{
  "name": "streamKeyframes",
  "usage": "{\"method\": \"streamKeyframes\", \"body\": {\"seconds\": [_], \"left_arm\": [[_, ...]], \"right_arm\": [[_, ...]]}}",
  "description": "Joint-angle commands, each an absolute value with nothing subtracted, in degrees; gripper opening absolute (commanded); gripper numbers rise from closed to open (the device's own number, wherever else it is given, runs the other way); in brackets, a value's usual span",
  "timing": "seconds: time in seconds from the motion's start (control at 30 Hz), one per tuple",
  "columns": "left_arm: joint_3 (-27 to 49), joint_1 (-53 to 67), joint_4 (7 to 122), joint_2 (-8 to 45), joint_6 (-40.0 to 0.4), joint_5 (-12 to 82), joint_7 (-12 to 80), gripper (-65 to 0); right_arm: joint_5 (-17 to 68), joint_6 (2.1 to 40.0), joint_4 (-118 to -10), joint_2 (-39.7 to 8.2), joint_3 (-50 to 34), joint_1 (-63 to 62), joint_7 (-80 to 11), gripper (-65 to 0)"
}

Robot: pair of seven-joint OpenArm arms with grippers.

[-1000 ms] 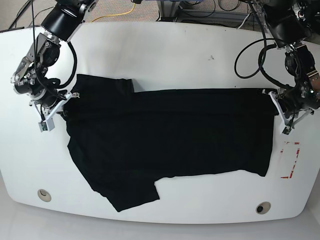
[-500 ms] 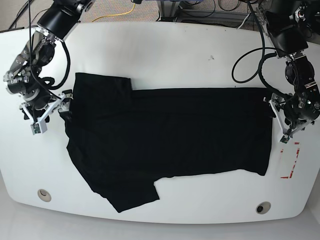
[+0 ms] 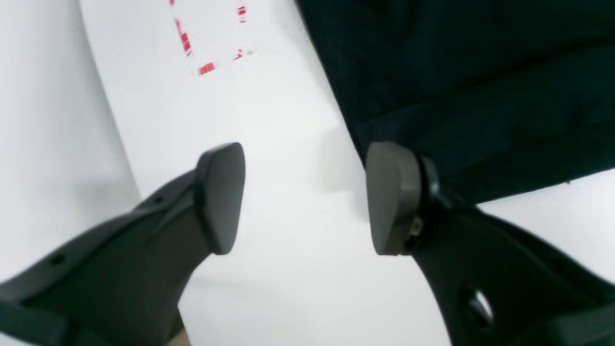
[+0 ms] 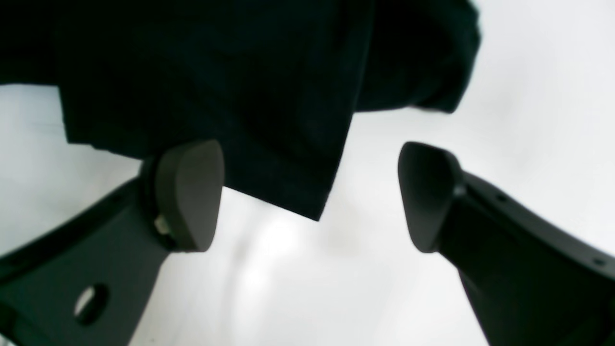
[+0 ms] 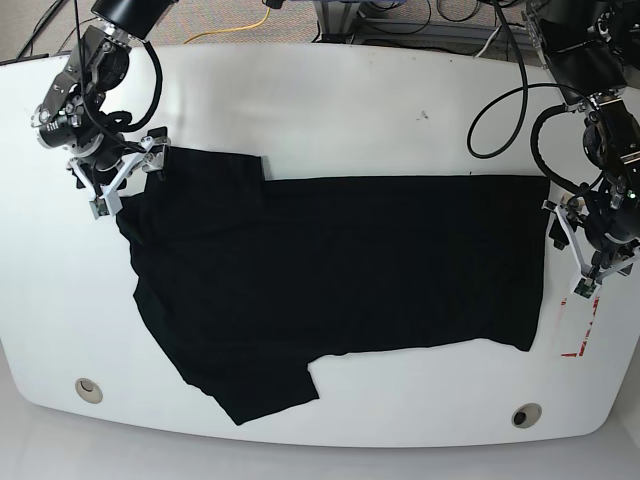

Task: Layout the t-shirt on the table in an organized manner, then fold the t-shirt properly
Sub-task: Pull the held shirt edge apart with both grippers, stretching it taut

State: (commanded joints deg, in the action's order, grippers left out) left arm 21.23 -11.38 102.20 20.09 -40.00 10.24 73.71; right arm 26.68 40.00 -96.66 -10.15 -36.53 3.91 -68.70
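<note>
The black t-shirt lies spread flat on the white table, with one sleeve at the far left and the other at the near edge. My right gripper hovers open at the far-left sleeve. In its wrist view that gripper straddles a corner of the t-shirt without clamping it. My left gripper is open at the hem on the right. In the left wrist view this gripper is over bare table, one finger at the edge of the t-shirt.
A red dashed rectangle mark lies just right of the hem, also in the left wrist view as the red mark. Two grey grommet holes sit near the front edge. Cables run behind the table.
My right gripper has moved away from the front, up the shirt's left edge to the far sleeve. My left gripper has shifted slightly toward the red mark. The shirt's left edge has shifted a little.
</note>
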Motion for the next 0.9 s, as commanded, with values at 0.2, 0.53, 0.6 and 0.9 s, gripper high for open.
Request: {"method": "streamKeyframes", "body": {"seconds": [0.2, 0.53, 0.6, 0.9], "left_arm": [[21.2, -11.4, 102.1, 20.1, -40.0, 10.2, 73.8, -27.8], [21.1, -9.9, 102.1, 20.1, -40.0, 10.2, 73.7, -27.8], [21.1, -9.8, 102.1, 20.1, -40.0, 10.2, 73.7, -27.8], [21.1, -9.6, 102.1, 20.1, -40.0, 10.2, 73.7, -27.8]], "right_arm": [[26.7, 40.0, -90.0, -10.3, -36.4, 2.8, -65.3, -12.0], [26.8, 40.0, -88.1, -10.2, -29.2, 2.8, -64.2, -35.8], [26.8, 40.0, -88.3, -10.1, -29.0, 2.8, -64.4, -49.1], [26.9, 40.0, -99.1, -9.1, -28.9, 1.2, -69.4, -65.0]]}}
